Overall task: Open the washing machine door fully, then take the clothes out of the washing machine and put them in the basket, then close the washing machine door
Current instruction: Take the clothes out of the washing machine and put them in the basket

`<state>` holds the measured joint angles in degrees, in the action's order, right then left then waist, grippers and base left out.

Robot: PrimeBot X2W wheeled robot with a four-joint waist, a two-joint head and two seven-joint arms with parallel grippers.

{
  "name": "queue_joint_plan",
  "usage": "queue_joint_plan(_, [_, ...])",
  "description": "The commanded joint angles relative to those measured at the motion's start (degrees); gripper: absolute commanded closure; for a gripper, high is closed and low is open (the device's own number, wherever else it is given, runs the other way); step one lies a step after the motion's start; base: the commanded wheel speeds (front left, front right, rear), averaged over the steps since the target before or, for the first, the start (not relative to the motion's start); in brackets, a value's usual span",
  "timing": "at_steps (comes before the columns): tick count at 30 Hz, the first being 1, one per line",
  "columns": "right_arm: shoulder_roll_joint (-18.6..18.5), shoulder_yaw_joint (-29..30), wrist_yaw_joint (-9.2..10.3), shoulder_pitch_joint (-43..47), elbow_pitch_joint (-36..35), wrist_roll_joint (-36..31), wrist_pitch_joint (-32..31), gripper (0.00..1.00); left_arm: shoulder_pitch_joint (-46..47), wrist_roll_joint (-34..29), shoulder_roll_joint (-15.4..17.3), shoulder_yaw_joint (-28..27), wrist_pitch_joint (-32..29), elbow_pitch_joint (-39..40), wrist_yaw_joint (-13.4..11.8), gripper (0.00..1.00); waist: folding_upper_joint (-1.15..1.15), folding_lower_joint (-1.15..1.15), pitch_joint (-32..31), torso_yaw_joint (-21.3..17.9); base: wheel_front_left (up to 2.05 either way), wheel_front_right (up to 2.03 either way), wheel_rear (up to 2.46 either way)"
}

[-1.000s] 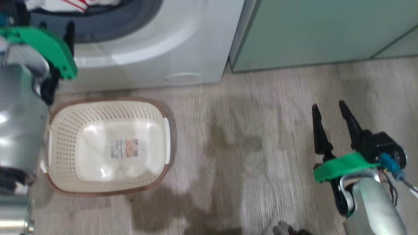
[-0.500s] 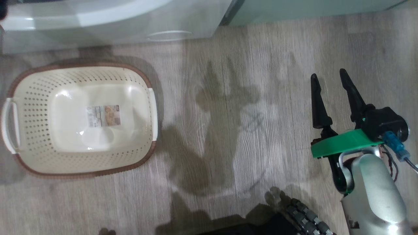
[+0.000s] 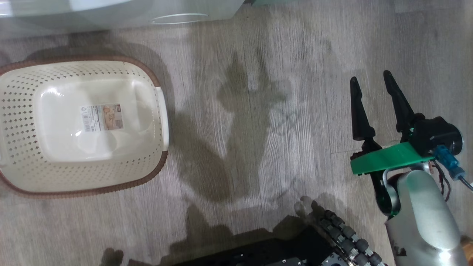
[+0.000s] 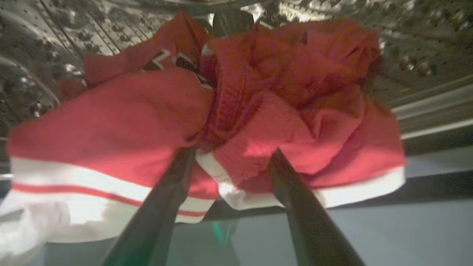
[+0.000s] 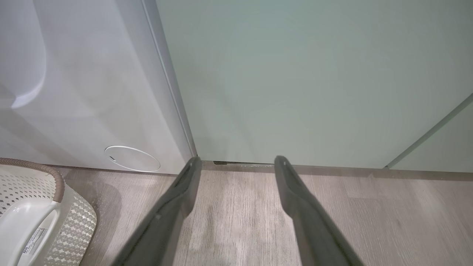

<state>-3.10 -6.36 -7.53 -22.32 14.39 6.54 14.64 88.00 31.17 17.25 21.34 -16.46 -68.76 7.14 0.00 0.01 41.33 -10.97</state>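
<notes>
Clothes [image 4: 295, 122]: bright red garments with white bands and a thin red stripe. They are bunched in a heap inside the perforated metal drum [image 4: 425, 48] of the washing machine [image 5: 92, 92], and the lowest white hems are draped toward the drum's front edge. Left gripper [image 4: 232, 153]: the two dark fingers are held wide apart and the tips are set at the lower edge of the heap. A fold of red fabric with white trim is seen between them, not clamped. Basket [image 3: 22, 107]: cream-white, perforated, with a brown woven rim. It is placed on the floor [image 3: 258, 92] just in front of the machine's white base, and a paper label [image 3: 101, 117] is seen on its smooth bottom. Small round hatch [image 5: 132, 158]: set low in the machine's front, near the corner beside the pale green cabinet [image 5: 314, 74]. Right gripper [image 3: 370, 77]: the fingers are spread apart over bare wood-grain floor, well apart from the basket, and are pointed toward the foot of the cabinet. A green bracket [image 3: 388, 159] is fitted at its wrist. Robot base [image 3: 281, 251]: dark, with a row of rollers, recorded at the lower edge of the head view.
</notes>
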Motion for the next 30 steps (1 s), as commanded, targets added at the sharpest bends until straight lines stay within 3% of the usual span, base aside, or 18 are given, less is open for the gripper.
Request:
queue_joint_plan(1, [0.22,-0.96,0.04,1.02,-1.76,0.07,0.36,0.00,2.02,-0.06,2.62,-0.03,-0.31,0.79,0.35,0.00,0.00,-0.01,0.18,-0.03,0.00,0.00,0.00])
queue_joint_plan(6, [0.22,-0.92,0.04,0.83,-2.00,-0.08,0.36,0.00,1.87,-0.25,2.16,1.86,-0.68,-1.00,0.35,0.00,0.00,-0.01,0.90,-0.10,0.00,0.00,0.00])
queue_joint_plan(7, [0.22,-0.84,0.04,0.78,-2.01,-0.16,0.36,0.00,1.76,-0.04,1.99,2.12,-0.68,-1.13,0.35,0.08,0.00,-0.01,1.01,-0.05,0.00,0.00,0.00])
queue_joint_plan(8, [0.22,-0.75,0.04,0.72,-2.01,-0.24,0.36,0.00,1.55,0.18,1.77,2.49,-0.67,-1.13,0.35,0.51,0.00,-0.01,1.10,0.01,0.00,0.00,0.00])
queue_joint_plan(10, [0.22,-0.57,0.04,0.63,-1.97,-0.44,0.36,0.00,1.07,1.03,1.37,3.01,-0.11,-0.66,0.35,1.00,0.00,-0.01,1.20,0.17,0.00,0.00,0.00])
queue_joint_plan(19, [0.22,0.86,0.04,1.03,-0.94,-1.29,0.36,0.00,-3.28,6.01,0.62,6.72,6.29,4.46,0.35,1.00,0.00,-0.01,-1.19,2.19,0.00,0.00,0.00])
queue_joint_plan(30, [0.22,1.55,0.04,4.27,1.77,-1.10,0.36,0.00,-16.54,13.17,1.68,16.51,17.81,11.97,0.35,1.00,0.00,-0.01,-13.40,4.97,0.00,0.00,0.00])
